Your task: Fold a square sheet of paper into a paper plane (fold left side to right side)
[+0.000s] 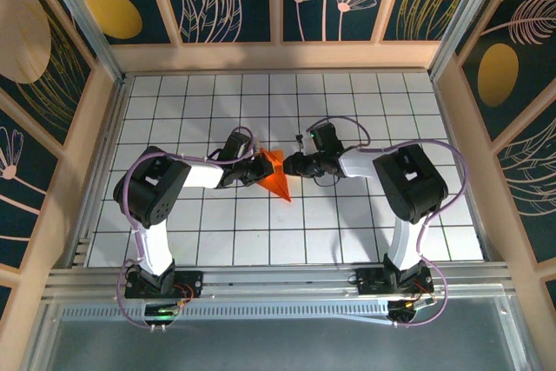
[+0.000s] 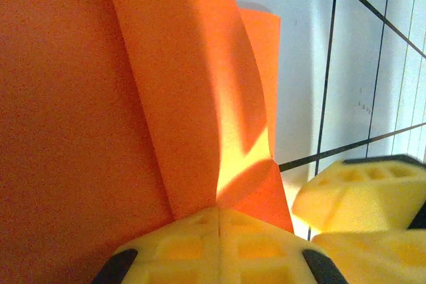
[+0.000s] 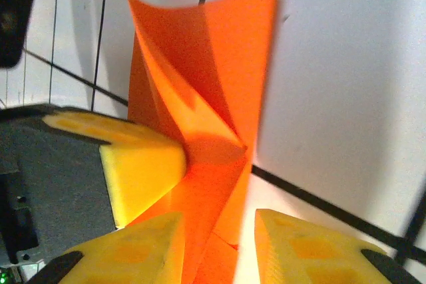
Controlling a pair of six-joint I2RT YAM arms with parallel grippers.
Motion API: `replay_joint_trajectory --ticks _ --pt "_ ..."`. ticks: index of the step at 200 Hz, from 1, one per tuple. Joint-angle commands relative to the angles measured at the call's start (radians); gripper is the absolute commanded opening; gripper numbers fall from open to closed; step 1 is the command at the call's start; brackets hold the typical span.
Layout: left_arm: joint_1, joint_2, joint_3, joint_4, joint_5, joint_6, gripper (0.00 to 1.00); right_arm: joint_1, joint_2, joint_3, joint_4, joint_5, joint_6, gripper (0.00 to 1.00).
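Top external high behind the arm bases, looking down on the whole tabletop [image 1: 217, 232], each wrist view very close, facing out past its own jaws, all three sharing the orange paper [image 1: 277, 177] between both jaws.

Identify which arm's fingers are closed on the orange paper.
The left arm's fingers: the two yellow tips meet, pinching the orange paper between them. The right arm's fingers stand apart, with the paper in the gap.
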Motion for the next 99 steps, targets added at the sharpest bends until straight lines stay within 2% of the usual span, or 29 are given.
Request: replay_joint_trajectory --ticks 1,40,77,99 --pt "0.001 0.039 -0.031 -0.066 -0.064 0.021 0.01 -0.018 -0.071 -0.022 -0.024 0.021 -0.019 0.35" --pt "0.001 0.039 -0.031 -0.066 -0.064 0.020 0.01 -0.023 -0.148 -0.064 -0.048 -0.037 -0.028 0.32" --pt "0.000 0.039 -0.028 -0.064 -0.066 0.020 0.01 -0.012 -0.191 -0.125 0.003 -0.186 0.029 0.12" --pt "0.000 0.041 -0.029 -0.064 -0.066 0.020 0.00 0.017 -0.187 -0.145 0.029 -0.223 0.049 0.02"
